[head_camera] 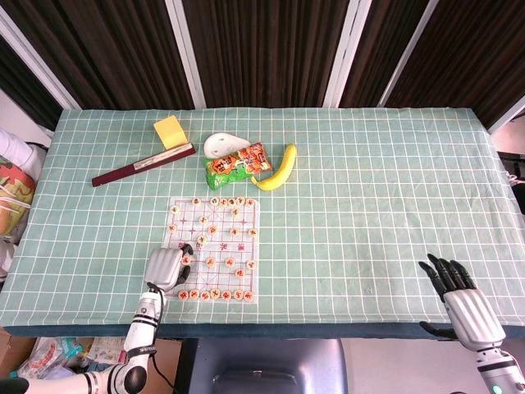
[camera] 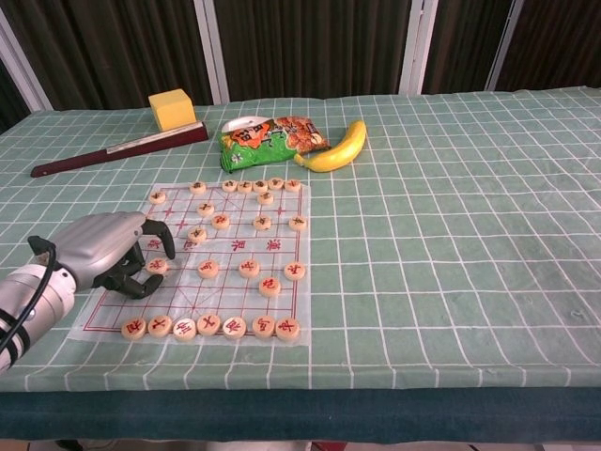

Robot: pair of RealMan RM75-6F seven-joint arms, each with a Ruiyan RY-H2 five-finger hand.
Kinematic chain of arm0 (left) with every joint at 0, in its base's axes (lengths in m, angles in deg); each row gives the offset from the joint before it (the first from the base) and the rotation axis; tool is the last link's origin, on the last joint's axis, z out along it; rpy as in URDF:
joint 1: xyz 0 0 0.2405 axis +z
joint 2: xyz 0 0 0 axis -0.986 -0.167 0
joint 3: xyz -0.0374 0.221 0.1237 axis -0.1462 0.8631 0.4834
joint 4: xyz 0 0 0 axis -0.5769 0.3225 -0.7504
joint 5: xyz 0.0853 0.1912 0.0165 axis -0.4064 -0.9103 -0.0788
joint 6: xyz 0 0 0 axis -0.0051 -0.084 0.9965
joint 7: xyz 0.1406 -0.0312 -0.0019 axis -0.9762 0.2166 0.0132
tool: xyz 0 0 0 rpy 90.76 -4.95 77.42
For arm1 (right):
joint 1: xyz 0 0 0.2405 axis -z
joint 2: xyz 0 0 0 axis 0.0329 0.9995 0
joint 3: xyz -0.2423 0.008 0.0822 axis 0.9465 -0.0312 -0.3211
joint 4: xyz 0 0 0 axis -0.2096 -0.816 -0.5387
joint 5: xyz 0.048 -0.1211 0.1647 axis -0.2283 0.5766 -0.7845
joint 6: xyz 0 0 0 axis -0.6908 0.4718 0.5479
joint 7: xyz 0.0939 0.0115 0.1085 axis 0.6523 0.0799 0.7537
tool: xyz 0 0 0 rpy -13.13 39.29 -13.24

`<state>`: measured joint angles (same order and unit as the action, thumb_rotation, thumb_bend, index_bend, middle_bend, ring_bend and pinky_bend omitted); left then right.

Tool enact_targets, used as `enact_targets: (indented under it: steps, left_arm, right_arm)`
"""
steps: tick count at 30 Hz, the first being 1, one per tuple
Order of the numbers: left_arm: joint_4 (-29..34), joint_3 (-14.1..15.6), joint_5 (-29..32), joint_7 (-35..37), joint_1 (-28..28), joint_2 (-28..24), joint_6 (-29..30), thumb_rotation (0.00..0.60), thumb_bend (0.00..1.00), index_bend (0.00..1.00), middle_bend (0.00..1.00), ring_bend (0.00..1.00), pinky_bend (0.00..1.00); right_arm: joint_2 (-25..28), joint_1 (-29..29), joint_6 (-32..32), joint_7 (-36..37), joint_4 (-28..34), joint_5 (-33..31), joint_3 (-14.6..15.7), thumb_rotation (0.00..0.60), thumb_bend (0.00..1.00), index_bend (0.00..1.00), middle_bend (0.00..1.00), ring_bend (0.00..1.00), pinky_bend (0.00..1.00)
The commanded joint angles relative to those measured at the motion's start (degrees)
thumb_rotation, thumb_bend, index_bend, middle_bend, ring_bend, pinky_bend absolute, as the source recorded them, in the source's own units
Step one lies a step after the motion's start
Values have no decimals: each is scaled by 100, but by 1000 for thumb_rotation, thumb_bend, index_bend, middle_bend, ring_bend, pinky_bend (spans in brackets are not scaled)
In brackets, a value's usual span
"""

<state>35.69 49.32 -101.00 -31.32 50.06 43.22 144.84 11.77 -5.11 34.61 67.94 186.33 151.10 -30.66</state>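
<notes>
On the desk [camera: 451,282], at seven o'clock, the left robot hand [camera: 108,252] curls over a chess piece [camera: 156,267] on the board [camera: 230,246] (I cannot tell if it grips). It looks small, light, hard; pinch its round edge. The right robot hand [head_camera: 459,297] spreads wide.

Bright, even overhead light; soft shadows, sharp focus
</notes>
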Motion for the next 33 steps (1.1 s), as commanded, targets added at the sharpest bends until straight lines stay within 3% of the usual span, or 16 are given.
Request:
enact_targets:
  steps: [1,13,26,33]
  left_arm:
    - [-14,-11,1,-28,-15,0,11,600,398,425,1000,1000,1000]
    - [-112,-9,27,-56,-31,11,7,600,398,447,1000,1000,1000]
    - [-163,-10,-61,-1,-23,8,83,600,398,568,1000,1000,1000]
    - [-125,-60,-181,53,-48,-23,172,600,397,579,1000,1000,1000]
  right_arm:
    - [3,-7,-21,-6,0,8,11,600,220,0,0,0,0]
    - [-9,-12,-39,-44,9,-13,10,600,219,0,0,0,0]
    - [-10,-13,-39,-52,10,-7,16,600,220,0,0,0,0]
    - [-12,-13,-41,-61,17,2,22,600,219,0,0,0,0]
